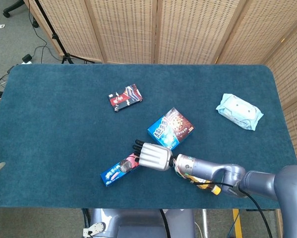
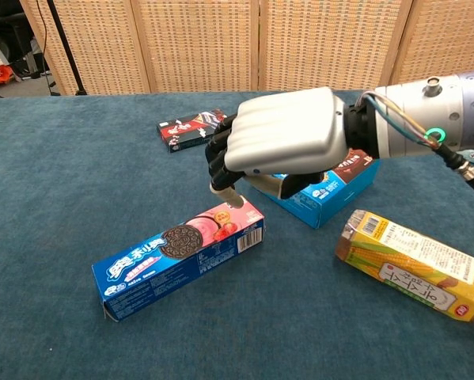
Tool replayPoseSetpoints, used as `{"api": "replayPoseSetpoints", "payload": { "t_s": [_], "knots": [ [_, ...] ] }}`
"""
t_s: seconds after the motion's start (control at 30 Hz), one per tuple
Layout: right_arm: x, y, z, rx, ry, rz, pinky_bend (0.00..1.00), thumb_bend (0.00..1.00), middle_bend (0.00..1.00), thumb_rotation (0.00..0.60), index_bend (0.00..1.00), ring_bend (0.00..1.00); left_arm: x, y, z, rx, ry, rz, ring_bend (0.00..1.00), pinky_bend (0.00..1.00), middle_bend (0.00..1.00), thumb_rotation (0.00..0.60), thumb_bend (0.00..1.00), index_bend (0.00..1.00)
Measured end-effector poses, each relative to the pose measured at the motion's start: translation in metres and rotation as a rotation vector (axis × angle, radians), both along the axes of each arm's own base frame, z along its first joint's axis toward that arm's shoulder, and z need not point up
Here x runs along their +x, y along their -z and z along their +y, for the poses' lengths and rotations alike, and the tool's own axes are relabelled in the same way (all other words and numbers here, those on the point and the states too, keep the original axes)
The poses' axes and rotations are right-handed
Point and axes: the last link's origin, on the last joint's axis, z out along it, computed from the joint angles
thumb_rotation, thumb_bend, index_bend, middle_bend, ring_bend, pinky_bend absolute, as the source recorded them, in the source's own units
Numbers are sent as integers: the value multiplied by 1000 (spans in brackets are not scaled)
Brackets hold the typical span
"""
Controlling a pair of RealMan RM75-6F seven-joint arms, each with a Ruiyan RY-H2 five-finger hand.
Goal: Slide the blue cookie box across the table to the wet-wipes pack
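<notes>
Right hand [image 2: 280,142]: fingers curled, holding nothing, above long cookie box [image 2: 177,255] | blue cookie box [image 1: 170,128] mid-desk | wet-wipes pack [image 1: 239,111] far right (well apart) | left hand unseen

The blue box [image 2: 320,194] carries white Chinese characters, 趣多多. Print on the long Oreo-style box [image 2: 177,256] and carton [image 2: 415,265] is illegible.
</notes>
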Motion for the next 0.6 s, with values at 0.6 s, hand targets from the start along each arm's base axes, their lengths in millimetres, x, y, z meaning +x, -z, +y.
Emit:
{"api": "replayPoseSetpoints", "payload": {
  "t_s": [0.6],
  "knots": [
    [-11,19,-52,-158,18,84,217,1000,372,600,441,212,-4,-3,1,2,-11,-13,0,0,0,600,0,0]
  ]
}}
